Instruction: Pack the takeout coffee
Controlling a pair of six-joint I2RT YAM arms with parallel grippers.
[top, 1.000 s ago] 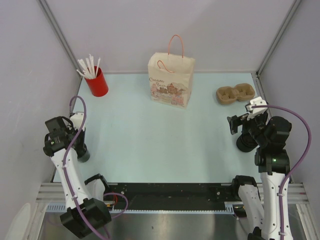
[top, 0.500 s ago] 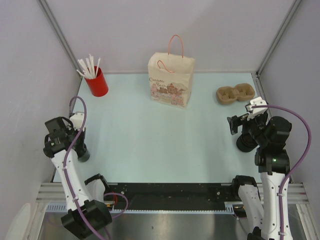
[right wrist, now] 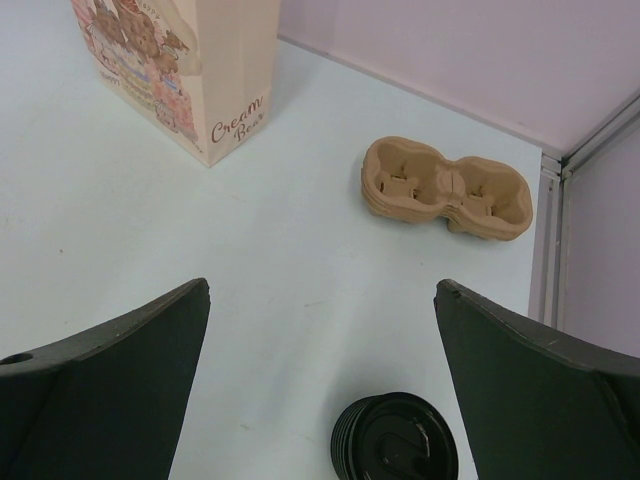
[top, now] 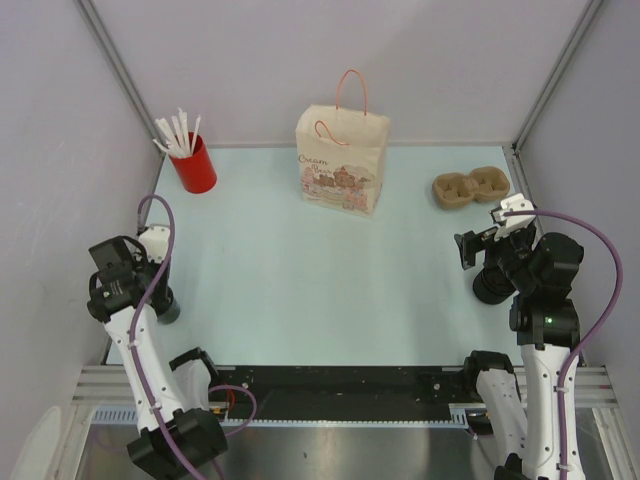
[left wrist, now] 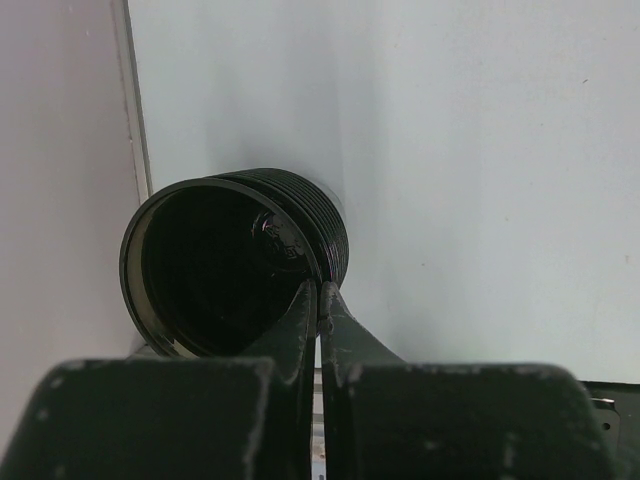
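Observation:
The takeout coffee [left wrist: 235, 265] is a stack of nested dark smoky-grey cups with a thin pale rim, standing by the table's left edge [top: 168, 311]. My left gripper [left wrist: 320, 291] is shut on its wall, one finger inside the mouth and one outside. At the right side, my right gripper [right wrist: 322, 287] hangs wide open with nothing between its fingers. It is above and just behind a squat black round lid piece [right wrist: 395, 442]. The paper bag [top: 342, 160] stands upright at the back middle.
A red cup of white straws [top: 192, 160] stands at the back left. A brown pulp cup carrier [top: 471, 188] lies at the back right, beyond the black lid piece [top: 490, 287]. Grey walls close in both sides; a metal rail runs along the near edge.
The left jaws have closed the last bit onto the cup stack's wall, and the left wrist has risen slightly. The right arm has not moved.

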